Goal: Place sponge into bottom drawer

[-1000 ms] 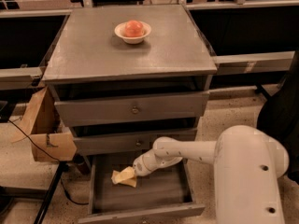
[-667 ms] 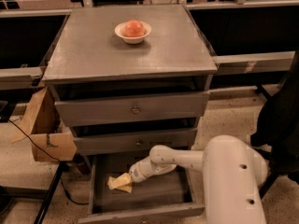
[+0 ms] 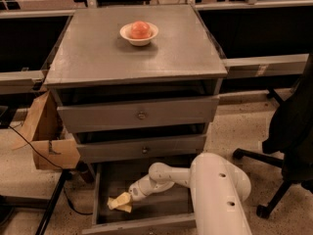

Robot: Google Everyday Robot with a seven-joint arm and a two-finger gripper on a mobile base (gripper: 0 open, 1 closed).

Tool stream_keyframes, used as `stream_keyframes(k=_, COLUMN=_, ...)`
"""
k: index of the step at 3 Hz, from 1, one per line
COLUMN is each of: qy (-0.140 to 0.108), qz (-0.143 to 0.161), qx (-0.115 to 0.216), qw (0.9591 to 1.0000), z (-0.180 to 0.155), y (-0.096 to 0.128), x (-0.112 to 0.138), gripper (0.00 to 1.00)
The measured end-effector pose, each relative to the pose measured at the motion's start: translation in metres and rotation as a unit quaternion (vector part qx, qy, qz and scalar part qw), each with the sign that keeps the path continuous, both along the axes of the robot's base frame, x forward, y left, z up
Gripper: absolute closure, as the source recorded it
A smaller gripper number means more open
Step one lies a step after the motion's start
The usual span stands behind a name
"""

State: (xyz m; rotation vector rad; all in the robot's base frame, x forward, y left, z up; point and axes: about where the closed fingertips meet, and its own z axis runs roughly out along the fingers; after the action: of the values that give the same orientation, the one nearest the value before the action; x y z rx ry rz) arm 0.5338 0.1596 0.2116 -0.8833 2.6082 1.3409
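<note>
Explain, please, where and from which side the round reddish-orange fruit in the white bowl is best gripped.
Probably from straight above, across the exposed upper half of the round reddish-orange fruit: the rim of the small white bowl shields its lower half all around. The end effector is below, inside the open grey bottom drawer, by the pale yellow sponge.
</note>
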Motion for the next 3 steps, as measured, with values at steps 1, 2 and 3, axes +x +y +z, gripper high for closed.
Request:
stream_keyframes(k=1, qy=0.012, qz=0.005, qx=0.007, qw=0.9999, z=-0.0209, y=0.0101, x=-0.0046, gripper=0.59)
stream_keyframes(k=2, qy=0.013, qz=0.001, qx=0.013, qw=0.9998, z=-0.0277, y=0.0133, x=-0.0045, gripper=0.34)
stream_keyframes(k=3, qy=0.013, qz=0.000, qx=0.014, qw=0.9998, z=-0.0280, y=0.0134, x=-0.0045, gripper=0.11)
